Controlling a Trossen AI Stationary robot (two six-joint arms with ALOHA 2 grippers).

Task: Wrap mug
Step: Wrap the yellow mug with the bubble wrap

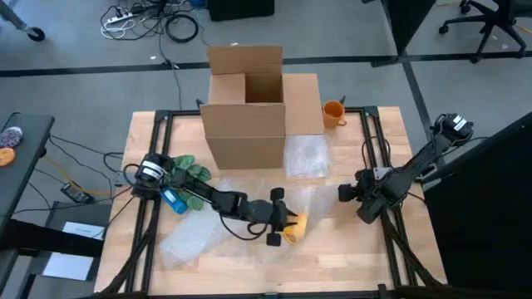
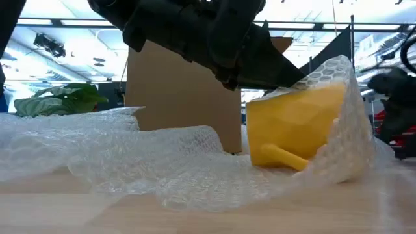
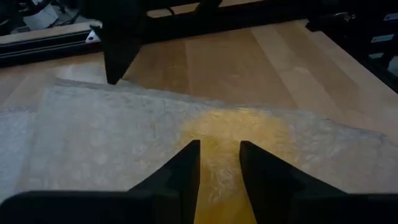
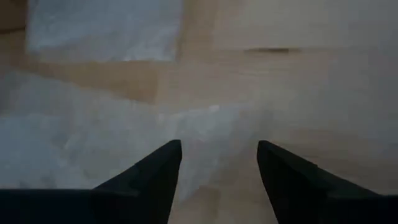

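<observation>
Yellow mug [image 2: 300, 123] lay on its side mid-table under wrap [image 2: 162, 159], under left gripper's open fingers; right gripper [image 1: 349, 193] spread, idle nearby; likely slip if wrap tugged.

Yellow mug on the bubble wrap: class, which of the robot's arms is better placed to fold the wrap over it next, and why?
Probably the left. Its gripper is right at the yellow mug, fingers over the bubble wrap covering it. The right gripper waits open, apart to the side.
</observation>
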